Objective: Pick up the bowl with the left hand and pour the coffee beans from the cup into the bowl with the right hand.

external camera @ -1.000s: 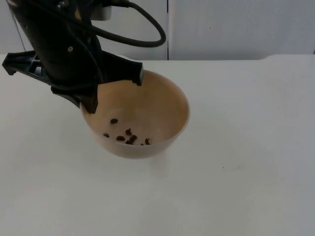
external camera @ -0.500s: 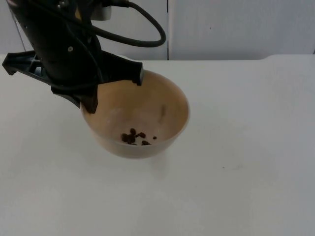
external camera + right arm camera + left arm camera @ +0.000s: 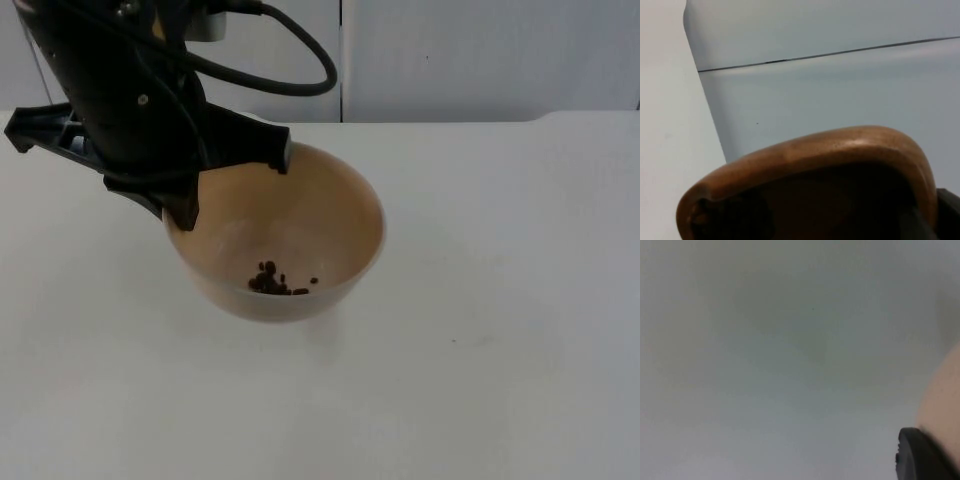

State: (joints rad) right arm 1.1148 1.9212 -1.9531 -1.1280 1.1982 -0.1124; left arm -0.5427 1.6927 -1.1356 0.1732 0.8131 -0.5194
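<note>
A tan wooden bowl is left of the table's middle, and my left gripper is shut on its left rim. Several dark coffee beans lie bunched low against the bowl's near wall. The left wrist view has one black fingertip against the bowl's pale outer side. A brown wooden cup sits close up in the right wrist view with its rim toward the grey wall. The right gripper's black fingertip is pressed to the cup's side, so that gripper holds the cup. I cannot see whether any beans are in the cup.
The white table top stretches wide to the right of and in front of the bowl. The grey partition wall closes off the back. The left arm's black body hangs over the back left.
The beans, scattered over the bowl's floor a second ago, have slid together into one clump at its near side. The bowl and the left arm have stayed where they were.
</note>
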